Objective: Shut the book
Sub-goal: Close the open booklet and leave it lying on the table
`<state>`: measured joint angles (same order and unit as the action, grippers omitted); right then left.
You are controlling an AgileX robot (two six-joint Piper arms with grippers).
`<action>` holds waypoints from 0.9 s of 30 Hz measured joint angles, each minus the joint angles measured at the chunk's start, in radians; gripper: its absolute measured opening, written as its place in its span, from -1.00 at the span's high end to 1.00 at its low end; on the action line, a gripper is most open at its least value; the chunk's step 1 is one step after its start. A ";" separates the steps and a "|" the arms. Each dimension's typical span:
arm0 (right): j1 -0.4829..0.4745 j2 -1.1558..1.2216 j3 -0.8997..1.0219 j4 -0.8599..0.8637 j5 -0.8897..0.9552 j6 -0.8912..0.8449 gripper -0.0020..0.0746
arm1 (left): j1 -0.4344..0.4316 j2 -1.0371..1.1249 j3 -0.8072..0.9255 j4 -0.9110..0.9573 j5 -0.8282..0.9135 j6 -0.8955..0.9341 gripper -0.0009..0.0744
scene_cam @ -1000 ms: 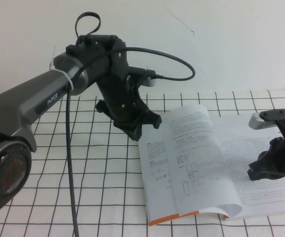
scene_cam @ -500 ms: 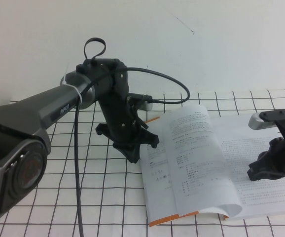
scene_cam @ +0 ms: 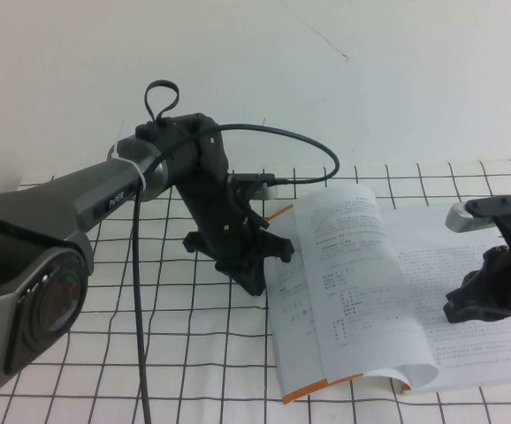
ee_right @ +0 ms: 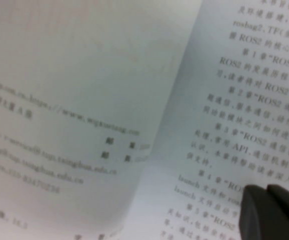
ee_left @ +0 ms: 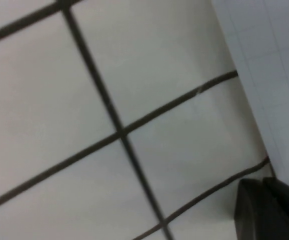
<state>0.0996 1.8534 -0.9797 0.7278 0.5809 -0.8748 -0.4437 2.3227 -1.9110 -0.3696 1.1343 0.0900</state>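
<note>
An open book (scene_cam: 362, 265) with some orange along its bottom edge lies on the checked cloth at the right. Its left pages arch up over the middle. My left gripper (scene_cam: 254, 281) is low on the cloth, tip against the book's left edge. In the left wrist view its fingers (ee_left: 267, 207) are shut with nothing between them, and the pale book edge (ee_left: 269, 50) is close by. My right gripper (scene_cam: 468, 311) rests on the right-hand page. Shut and holding nothing, my right gripper (ee_right: 270, 210) sits over the printed page (ee_right: 84, 100) in the right wrist view.
A white cloth with a black grid (scene_cam: 149, 336) covers the table. The left arm's black cable (scene_cam: 139, 336) hangs down across it toward the front edge. A plain white wall (scene_cam: 370, 79) rises behind the table.
My left gripper has come down and to the right, onto the book's left edge. That edge has shifted right and the left pages stand steeper. The right arm has not moved.
</note>
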 joint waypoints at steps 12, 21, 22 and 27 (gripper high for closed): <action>0.000 0.000 0.000 0.003 0.000 0.000 0.95 | -0.079 0.032 -0.074 -0.154 -0.066 0.081 0.99; 0.000 -0.090 0.000 -0.006 0.002 0.000 0.95 | -0.147 0.023 -0.290 -0.140 0.015 0.066 0.99; 0.000 -0.120 0.000 -0.020 0.004 0.002 0.95 | -0.154 0.016 -0.312 -0.136 0.021 0.061 0.99; -0.031 -0.293 0.000 -0.137 0.024 0.084 0.95 | -0.174 -0.029 -0.369 -0.132 0.034 0.048 0.99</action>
<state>0.0682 1.5605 -0.9797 0.5911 0.6053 -0.7912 -0.6181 2.2940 -2.2795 -0.5021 1.1682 0.1381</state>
